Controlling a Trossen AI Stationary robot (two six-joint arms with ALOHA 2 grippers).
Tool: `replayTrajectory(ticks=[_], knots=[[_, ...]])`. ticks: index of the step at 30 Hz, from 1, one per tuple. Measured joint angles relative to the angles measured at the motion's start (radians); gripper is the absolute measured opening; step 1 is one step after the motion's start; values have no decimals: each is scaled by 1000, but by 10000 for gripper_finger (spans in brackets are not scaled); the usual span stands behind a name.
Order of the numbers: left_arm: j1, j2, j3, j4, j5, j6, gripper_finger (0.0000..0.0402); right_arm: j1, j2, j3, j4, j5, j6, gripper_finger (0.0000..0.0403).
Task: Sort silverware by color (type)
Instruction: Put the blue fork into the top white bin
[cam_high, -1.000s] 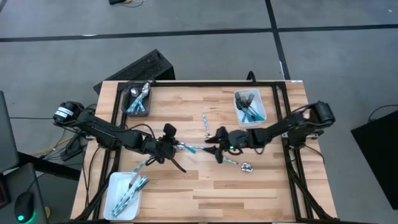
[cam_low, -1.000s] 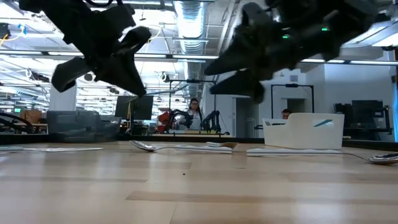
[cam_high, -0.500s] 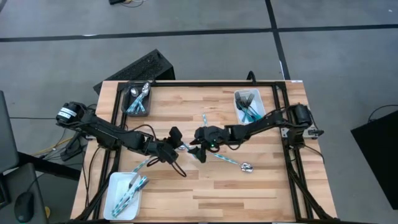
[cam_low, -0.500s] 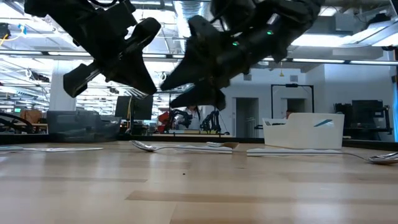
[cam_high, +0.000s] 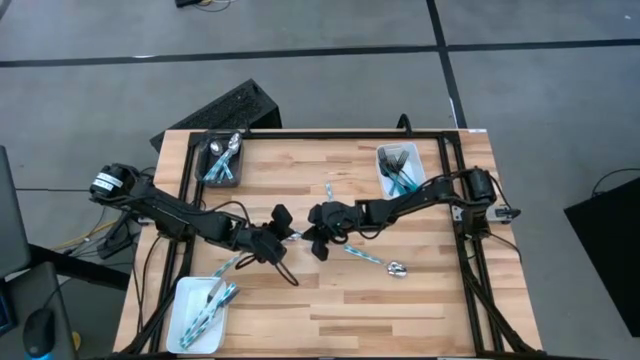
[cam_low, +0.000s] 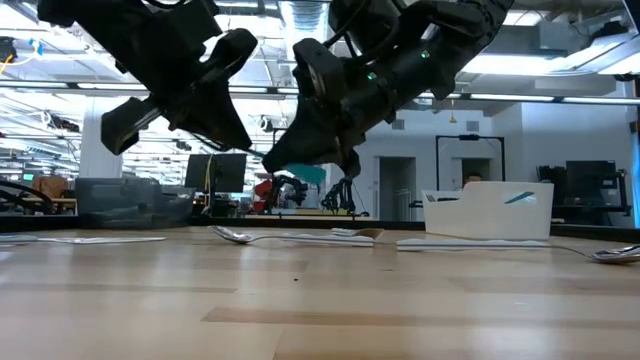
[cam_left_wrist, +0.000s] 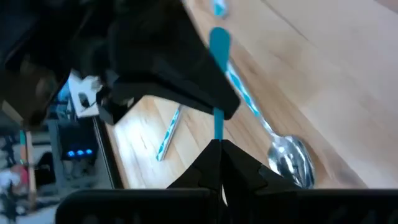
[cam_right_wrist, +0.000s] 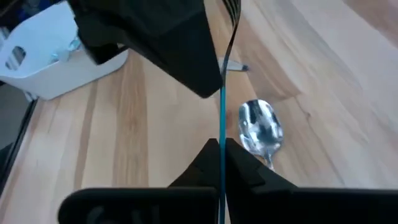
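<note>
Item: one teal-handled utensil (cam_right_wrist: 222, 118), held in the air between two grippers over the table (cam_high: 420, 300), toward its middle; type cannot be told.

Left gripper (cam_high: 281, 236): pinched shut on one end; right gripper (cam_high: 307, 236): closed narrow on the other, head-on.

Loose spoon (cam_high: 384, 264): on the boards just beside the right gripper.

Risk: both clamped at once; either arm pulling could bend, twist or fling the piece; a weak pinch drops it.

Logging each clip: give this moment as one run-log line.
phase: mid-air handover | left gripper: shut on teal-handled utensil | right gripper: shut on same utensil | spoon: lying on table
</note>
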Motion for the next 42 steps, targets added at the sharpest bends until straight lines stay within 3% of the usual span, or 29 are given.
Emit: replayTrajectory(ticks=[6, 11, 15, 21, 25, 29, 37, 42], knots=[[2, 0, 1, 16, -86, -161, 0, -19, -2, 1, -19, 36, 2, 31], [2, -3, 1, 6, -173, -425, 18, -27, -18, 1, -66, 104, 2, 26], [3, -25, 1, -64, -154, -583, 44, -27, -92, 3, -247, 256, 11, 32], [3, -70, 0, -186, -99, -829, 77, 14, -241, -11, -588, 588, 44, 27], [-16, -105, -30, -185, -92, -918, 84, 13, -357, -67, -758, 719, 147, 29], [-37, -144, -87, -160, -96, -961, 84, 3, -468, -148, -840, 780, 240, 30], [-62, -226, -192, -113, -167, -1150, 85, -48, -641, -334, -873, 785, 347, 29], [-68, -273, -248, -97, -171, -1251, 109, -105, -693, -404, -919, 789, 395, 29]])
